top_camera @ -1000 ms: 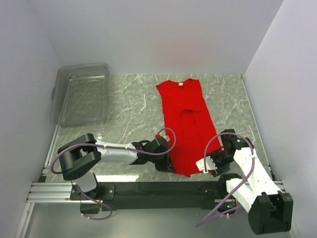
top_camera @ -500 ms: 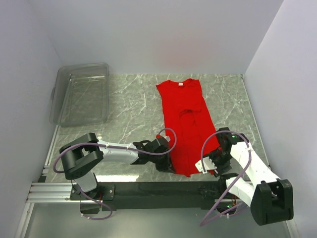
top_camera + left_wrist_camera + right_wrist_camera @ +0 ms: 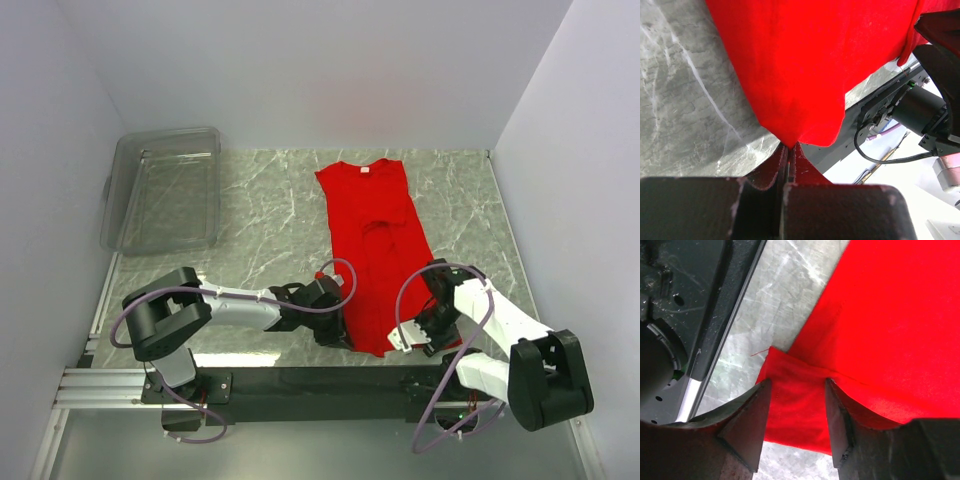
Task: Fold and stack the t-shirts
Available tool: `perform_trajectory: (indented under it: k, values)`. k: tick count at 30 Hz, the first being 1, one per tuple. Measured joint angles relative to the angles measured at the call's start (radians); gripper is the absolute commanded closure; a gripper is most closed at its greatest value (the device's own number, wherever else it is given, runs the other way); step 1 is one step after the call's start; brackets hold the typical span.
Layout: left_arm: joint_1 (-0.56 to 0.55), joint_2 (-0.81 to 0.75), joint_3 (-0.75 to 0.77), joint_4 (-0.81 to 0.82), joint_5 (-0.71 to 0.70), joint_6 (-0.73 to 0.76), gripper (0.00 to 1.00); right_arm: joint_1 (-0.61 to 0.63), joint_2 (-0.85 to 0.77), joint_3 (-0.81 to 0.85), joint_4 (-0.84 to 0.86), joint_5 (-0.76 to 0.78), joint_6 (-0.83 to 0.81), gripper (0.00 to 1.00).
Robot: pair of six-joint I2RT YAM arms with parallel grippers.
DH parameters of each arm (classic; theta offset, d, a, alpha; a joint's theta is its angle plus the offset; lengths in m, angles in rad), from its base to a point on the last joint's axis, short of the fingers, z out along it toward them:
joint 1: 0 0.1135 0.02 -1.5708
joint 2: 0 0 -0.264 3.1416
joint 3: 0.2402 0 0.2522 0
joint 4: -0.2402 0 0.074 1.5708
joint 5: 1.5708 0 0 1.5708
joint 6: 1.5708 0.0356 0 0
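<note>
The red t-shirt (image 3: 375,240) lies on the marble table as a long folded strip, collar and white label at the far end. My left gripper (image 3: 335,335) is at its near left corner, shut on the hem; in the left wrist view the cloth (image 3: 805,65) runs into the pinched jaws of the left gripper (image 3: 790,147). My right gripper (image 3: 415,337) is at the near right corner. In the right wrist view the right gripper (image 3: 797,385) stands open, its fingers either side of the shirt's folded corner (image 3: 800,410), the cloth flat between them.
A clear plastic bin (image 3: 165,190) stands at the far left of the table. The black base rail (image 3: 300,385) runs along the near edge, just behind both grippers. White walls close in the left, far and right sides.
My right gripper has swung left and down onto the shirt's near right corner, its jaws somewhat narrower than before. The left gripper and the shirt have stayed put.
</note>
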Motion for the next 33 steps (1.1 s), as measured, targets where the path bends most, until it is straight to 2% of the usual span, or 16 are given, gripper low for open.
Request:
perform_trajectory:
  k: [5,11,14,18,25,33]
  values:
    - [0.001,0.0,0.002,0.0,0.0,0.0,0.99,0.022,0.0,-0.001,0.023,0.0,0.049,0.53]
    - [0.008,0.013,0.025,-0.003,0.002,0.001,0.99,0.029,0.0,-0.002,0.057,-0.01,0.094,0.69]
    - [0.01,0.026,0.034,-0.003,0.002,0.001,0.99,0.031,-0.001,-0.002,0.07,-0.013,0.119,0.82]
    - [0.016,0.031,0.035,-0.005,0.003,0.001,0.99,0.035,-0.004,-0.003,0.077,-0.011,0.152,0.94]
    - [0.024,0.031,0.035,-0.01,0.002,0.002,0.99,0.035,-0.005,0.007,0.064,-0.018,0.174,0.97]
    - [0.029,0.016,0.036,-0.031,-0.002,0.023,0.99,0.034,-0.002,0.136,-0.041,-0.11,0.212,1.0]
